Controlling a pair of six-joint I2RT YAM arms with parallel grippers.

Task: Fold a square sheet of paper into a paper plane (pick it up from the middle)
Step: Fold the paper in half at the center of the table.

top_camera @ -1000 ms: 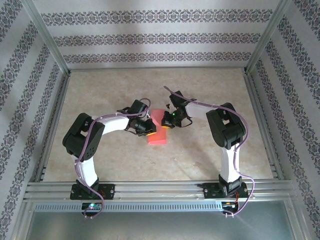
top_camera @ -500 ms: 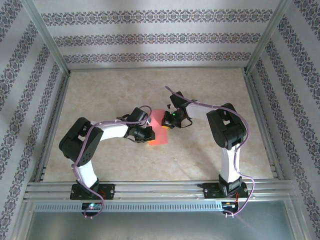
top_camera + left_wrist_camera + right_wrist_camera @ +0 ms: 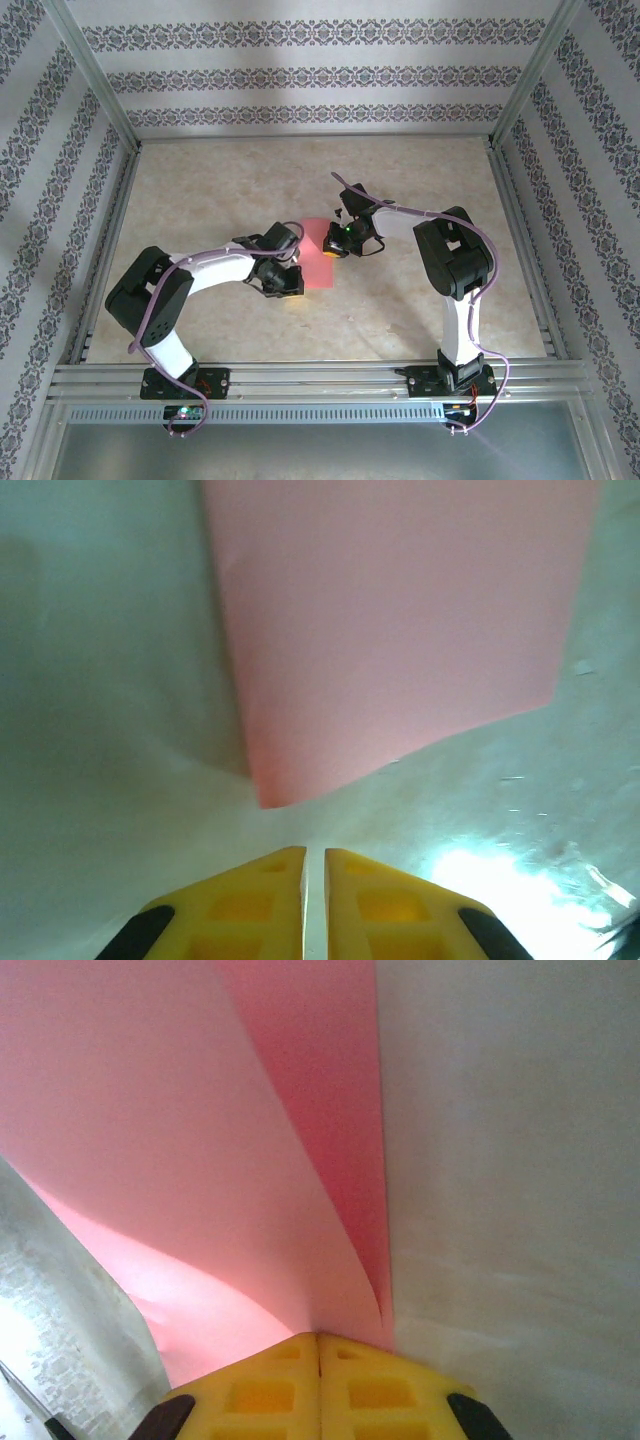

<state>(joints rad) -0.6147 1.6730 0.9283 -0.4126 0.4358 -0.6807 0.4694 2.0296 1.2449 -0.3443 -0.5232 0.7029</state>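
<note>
The square sheet of paper (image 3: 318, 262) is salmon pink and lies doubled over at mid table, between the two grippers. My right gripper (image 3: 334, 249) is shut on its right edge. In the right wrist view the yellow fingertips (image 3: 318, 1338) pinch two pink layers (image 3: 200, 1160), the upper one bowing upward. My left gripper (image 3: 296, 287) sits by the sheet's near left corner. Seen from the left wrist, its yellow jaws (image 3: 314, 855) stand almost together with only a thin slit and nothing between them. The pink corner (image 3: 400, 630) lies just ahead of them, not touched.
The beige marbled tabletop (image 3: 220, 180) is bounded by aluminium rails, with patterned walls at the back and both sides. The right arm's purple cable (image 3: 400, 210) loops above the sheet's right side. A bright glare patch (image 3: 480, 875) lies on the table near the left jaws.
My left gripper has drawn back off the sheet toward the near left, its arm stretching lower across the table. The right gripper has kept its hold and barely moved.
</note>
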